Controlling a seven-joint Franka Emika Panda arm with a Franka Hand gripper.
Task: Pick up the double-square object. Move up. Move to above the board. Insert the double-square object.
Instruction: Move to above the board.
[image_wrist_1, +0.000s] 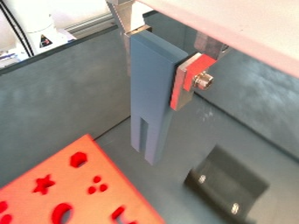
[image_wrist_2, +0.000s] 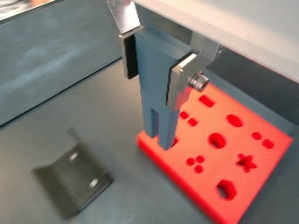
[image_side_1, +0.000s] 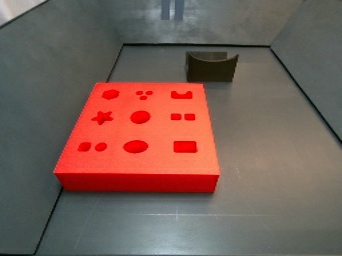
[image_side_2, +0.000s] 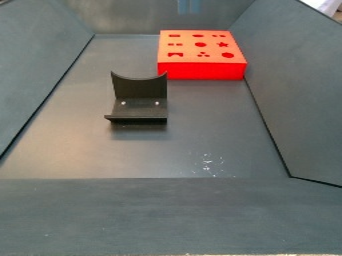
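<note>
My gripper (image_wrist_1: 163, 57) is shut on the double-square object (image_wrist_1: 152, 105), a slim blue-grey peg that hangs upright with its grooved end pointing down. Both wrist views show the grip (image_wrist_2: 156, 68) on the peg's upper part (image_wrist_2: 158, 114). In a side view only the peg's lower tip (image_side_1: 170, 8) shows, at the upper edge and high above the floor. The gripper itself is out of view in both side views. The red board (image_side_1: 160, 132) lies flat on the floor with its shaped cutouts facing up. It also shows below the peg in both wrist views (image_wrist_1: 70, 188) (image_wrist_2: 267, 144).
The dark fixture (image_side_1: 211, 66) stands on the floor beyond the board's far edge, and also shows in the other side view (image_side_2: 136, 100) and in both wrist views (image_wrist_1: 230, 182) (image_wrist_2: 76, 173). Grey walls enclose the floor (image_side_2: 201, 150) on all sides.
</note>
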